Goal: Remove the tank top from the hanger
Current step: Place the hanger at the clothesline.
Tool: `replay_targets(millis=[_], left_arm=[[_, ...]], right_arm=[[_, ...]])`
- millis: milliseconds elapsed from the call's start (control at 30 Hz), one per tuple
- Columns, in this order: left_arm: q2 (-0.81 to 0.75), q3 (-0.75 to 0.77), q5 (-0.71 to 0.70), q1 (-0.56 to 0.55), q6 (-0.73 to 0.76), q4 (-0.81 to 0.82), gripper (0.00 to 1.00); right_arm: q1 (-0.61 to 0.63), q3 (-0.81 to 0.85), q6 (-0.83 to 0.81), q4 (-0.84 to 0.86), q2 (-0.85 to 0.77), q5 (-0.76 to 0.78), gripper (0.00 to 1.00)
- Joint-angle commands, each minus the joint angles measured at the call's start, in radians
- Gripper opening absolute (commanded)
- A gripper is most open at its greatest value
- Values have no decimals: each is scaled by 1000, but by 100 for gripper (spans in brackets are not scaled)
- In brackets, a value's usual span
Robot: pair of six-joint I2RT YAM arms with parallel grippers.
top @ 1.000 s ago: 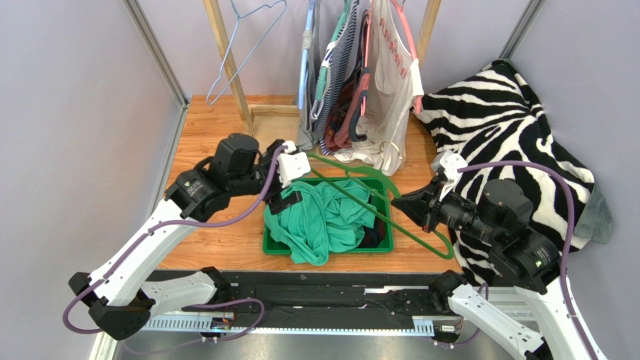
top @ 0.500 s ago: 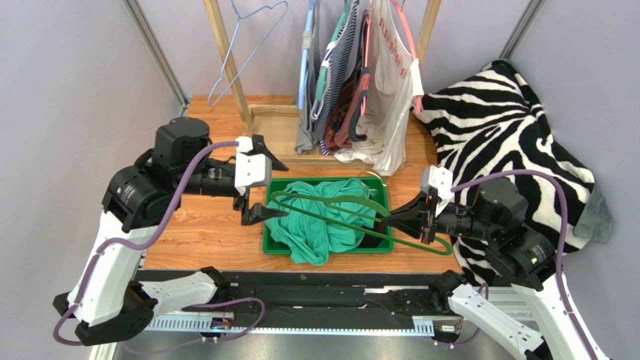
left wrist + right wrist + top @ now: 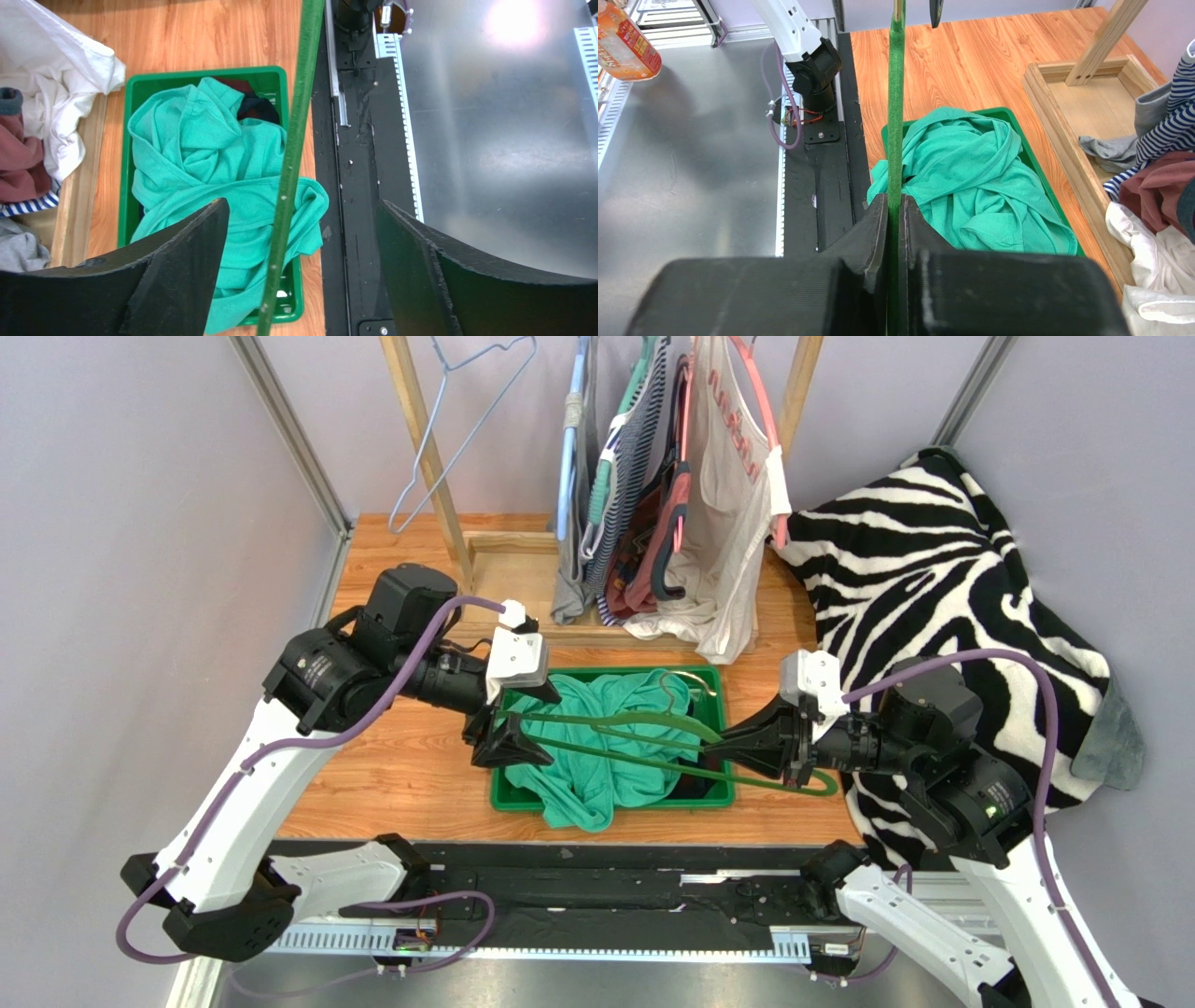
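Two sets: right jaws clenched on hanger (image 3: 289, 161), left jaws released astride it; tank top (image 3: 210, 161) in bin (image 3: 203, 72), center frame.

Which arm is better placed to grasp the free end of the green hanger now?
Left. The open left gripper straddles the hanger above the tank top, so it probably only needs to close. The right gripper is shut on the other end.

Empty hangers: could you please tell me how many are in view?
2: a wire hanger at the rack's left, and a green hanger over the bin in the right gripper. Others may hide among the clothes.
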Motion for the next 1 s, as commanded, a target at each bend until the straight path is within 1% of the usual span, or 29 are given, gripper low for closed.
replay_targets(millis=[0, 33, 67, 100, 133, 167, 200, 233, 367, 400, 433, 467, 500, 533, 567, 600, 633, 667, 700, 767, 800, 867, 967], left_arm=[[-9, 2, 43, 3, -25, 70, 77], [-10, 1, 38, 3, -26, 76, 73], [-13, 0, 38, 3, -25, 79, 61], [-15, 0, 34, 2, -26, 82, 51], [-15, 2, 25, 3, -23, 87, 36], [-20, 4, 12, 3, -28, 93, 10], [-23, 7, -3, 3, -37, 108, 3], [-24, 8, -26, 3, -37, 112, 0], [-49, -1, -95, 3, -43, 128, 0], [-55, -7, -119, 3, -52, 148, 0], [-62, -18, -183, 3, -77, 159, 0], [-85, -22, -211, 12, -92, 170, 0], [-101, -29, -218, 26, -100, 182, 0], [-116, -36, -219, 38, -110, 187, 0], [-148, -38, -222, 67, -118, 190, 0], [-164, -36, -221, 84, -133, 191, 0], [-180, -30, -209, 109, -140, 196, 0], [-217, -29, -206, 132, -149, 202, 0], [-239, -27, -201, 187, -166, 220, 0], [-294, -15, -219, 232, -176, 227, 0], [-311, -7, -231, 273, -183, 225, 0], [-361, 19, -259, 308, -174, 207, 0], [-411, 62, -262, 356, -149, 159, 0]], right_arm=[[2, 50, -20, 65, 5, -37, 0], [2, 53, -22, 65, 10, -41, 0], [2, 56, -22, 61, 16, -41, 0], [4, 58, -20, 63, 19, -41, 0], [4, 64, -20, 63, 28, -39, 0], [2, 66, -17, 61, 31, -41, 0], [7, 66, -17, 61, 36, -39, 0], [7, 69, -16, 63, 41, -36, 0], [8, 70, 3, 84, 42, -15, 0], [8, 67, 12, 98, 41, 16, 6], [8, 61, 23, 116, 34, 39, 13], [8, 46, 32, 165, 16, 70, 22], [10, 35, 55, 196, 1, 150, 43], [7, 24, 63, 260, -13, 197, 57], [8, 2, 67, 294, -43, 247, 67], [8, -8, 86, 330, -56, 365, 74], [7, -14, 93, 391, -67, 427, 76], [8, -17, 103, 414, -79, 479, 77], [8, -17, 106, 429, -88, 546, 79], [8, -8, 129, 456, -84, 591, 82], [8, 3, 135, 454, -79, 601, 82], [8, 1, 173, 453, -67, 590, 83], [8, -43, 243, 453, -45, 472, 82]])
